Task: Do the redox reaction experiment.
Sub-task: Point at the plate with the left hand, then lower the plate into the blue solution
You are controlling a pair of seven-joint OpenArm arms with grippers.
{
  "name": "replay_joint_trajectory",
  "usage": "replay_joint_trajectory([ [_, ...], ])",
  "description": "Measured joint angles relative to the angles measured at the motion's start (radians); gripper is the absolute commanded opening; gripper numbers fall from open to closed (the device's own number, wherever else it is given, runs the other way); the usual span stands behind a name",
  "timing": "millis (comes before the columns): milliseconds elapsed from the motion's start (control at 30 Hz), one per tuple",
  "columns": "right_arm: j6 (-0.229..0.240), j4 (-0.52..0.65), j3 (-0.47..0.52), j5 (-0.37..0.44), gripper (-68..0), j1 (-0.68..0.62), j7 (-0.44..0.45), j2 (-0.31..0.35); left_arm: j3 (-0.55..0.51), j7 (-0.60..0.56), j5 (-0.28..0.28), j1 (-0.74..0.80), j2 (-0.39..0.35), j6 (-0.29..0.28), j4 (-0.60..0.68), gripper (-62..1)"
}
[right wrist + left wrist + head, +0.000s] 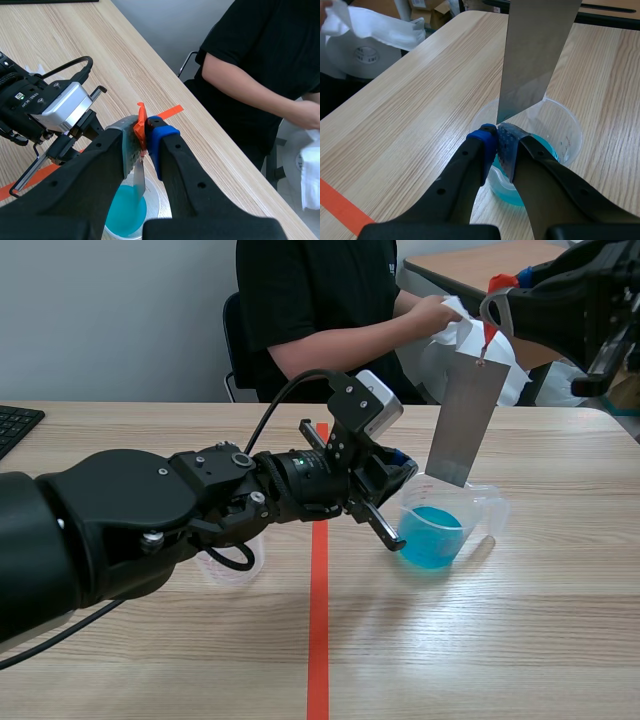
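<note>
Liquid, bright blue, lies in the bottom of a clear plastic measuring cup on the wooden table, just right of the orange-red tape line. The left gripper is shut and empty by the cup's rim. Above it, the right gripper pinches an orange-red tab, and a grey metal plate hangs from that tab, tilted a little. The plate's lower edge reaches the cup's mouth. It does not touch the liquid. Across the table sits a person in black, one hand on a white cloth. Another clear cup stands under the left arm.
</note>
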Motion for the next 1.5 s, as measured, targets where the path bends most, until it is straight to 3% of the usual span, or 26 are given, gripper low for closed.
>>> replay_joint_trajectory([
  [600, 0.000, 0.000, 0.000, 0.000, -66.2, 0.000, 0.000, 0.000, 0.000, -0.013, -0.001, 0.000, -0.003, 0.000, 0.000, -56.0],
  [767, 0.000, 0.000, 0.000, 0.000, -66.2, 0.000, 0.000, 0.000, 0.000, -0.028, -0.002, 0.005, -0.034, 0.000, 0.015, -56.0],
  [867, 0.000, 0.000, 0.000, 0.000, -66.2, 0.000, 0.000, 0.000, 0.000, -0.098, -0.006, 0.037, -0.111, 0.000, 0.092, -56.0],
  [1133, 0.000, 0.000, 0.000, 0.000, -66.2, 0.000, 0.000, 0.000, -0.055, -0.174, -0.006, 0.238, -0.430, -0.001, 0.401, -56.0],
  [1333, 0.000, 0.000, 0.000, 0.000, -66.2, 0.000, 0.000, 0.000, -0.262, -0.236, -0.056, 0.483, -0.692, 0.000, 0.593, -56.0],
  [1500, 0.000, 0.000, 0.000, 0.000, -66.2, 0.000, 0.000, 0.000, -0.482, -0.233, -0.058, 0.784, -0.842, 0.000, 0.637, -56.0],
])
